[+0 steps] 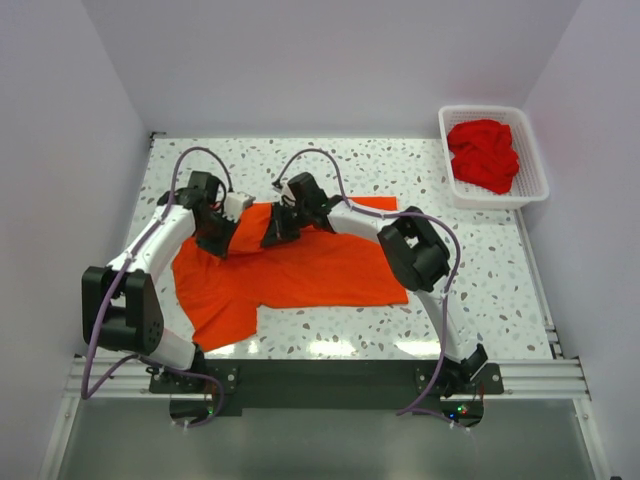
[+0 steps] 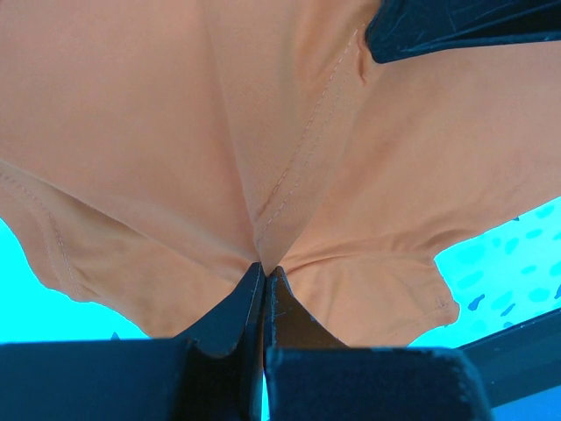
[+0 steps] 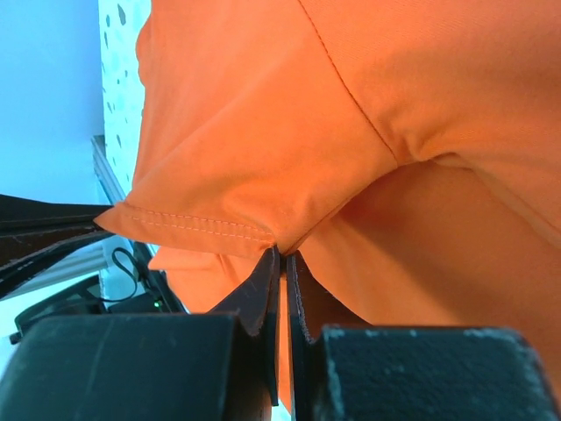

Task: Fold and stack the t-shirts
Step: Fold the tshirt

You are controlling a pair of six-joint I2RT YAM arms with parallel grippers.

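left gripper [image 2: 264, 270] and right gripper [image 3: 282, 256] are each clamped on the orange-red t-shirt [image 1: 300, 268] (near its far edge).

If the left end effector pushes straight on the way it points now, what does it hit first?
The orange t-shirt: the left end effector is shut on a fold of it, and cloth fills the line ahead. What lies behind is hidden.

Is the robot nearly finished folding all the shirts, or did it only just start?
Only just started. Done: nothing yet, no folded stack shows anywhere. In hand: the left gripper and right gripper are both shut on the bright orange-red cloth t-shirt, which lies mostly spread on the speckled table. Still to do: fold it, then the deeper red crumpled shirts waiting in the white plastic lattice basket.
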